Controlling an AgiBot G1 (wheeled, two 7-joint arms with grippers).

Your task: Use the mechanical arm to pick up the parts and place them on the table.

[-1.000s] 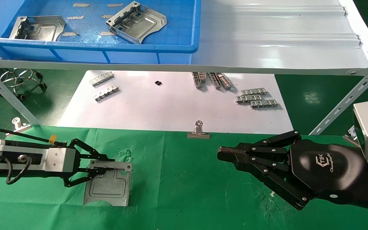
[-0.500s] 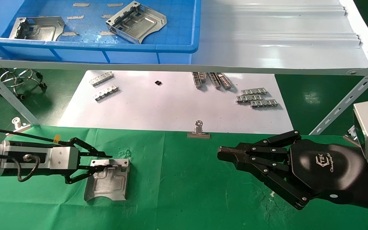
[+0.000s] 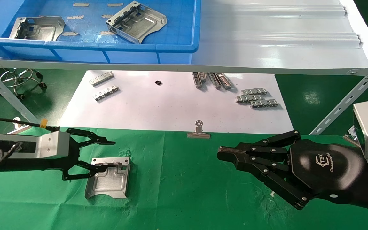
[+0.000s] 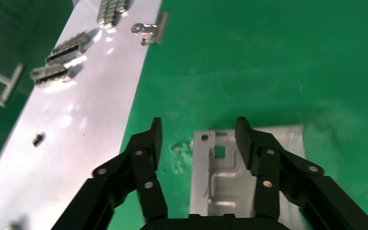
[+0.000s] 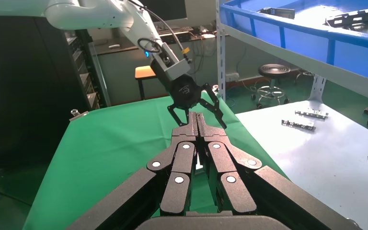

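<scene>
One silvery part (image 3: 108, 180) lies on the green table (image 3: 184, 198) at the left, its folded edge toward the white paper. My left gripper (image 3: 109, 154) is open just over that folded edge and holds nothing. In the left wrist view the left gripper (image 4: 199, 128) has one finger over the part (image 4: 223, 189) and the other over bare cloth. Two more parts (image 3: 40, 28) (image 3: 137, 20) lie in the blue bin (image 3: 91, 48) on the shelf. My right gripper (image 3: 222, 156) is shut and empty, parked above the table at the right, and it also shows in the right wrist view (image 5: 196, 117).
A pale grey shelf (image 3: 283, 41) overhangs the white paper sheet (image 3: 171, 105), which carries small toothed strips (image 3: 257, 97) (image 3: 102, 78). A binder clip (image 3: 198, 131) sits at the paper's near edge and another (image 3: 19, 124) at the far left. Shelf legs slant down at both sides.
My left gripper was shut on the part's folded edge. It has opened, let the part go on the cloth and shifted slightly toward the paper. The right arm has not moved.
</scene>
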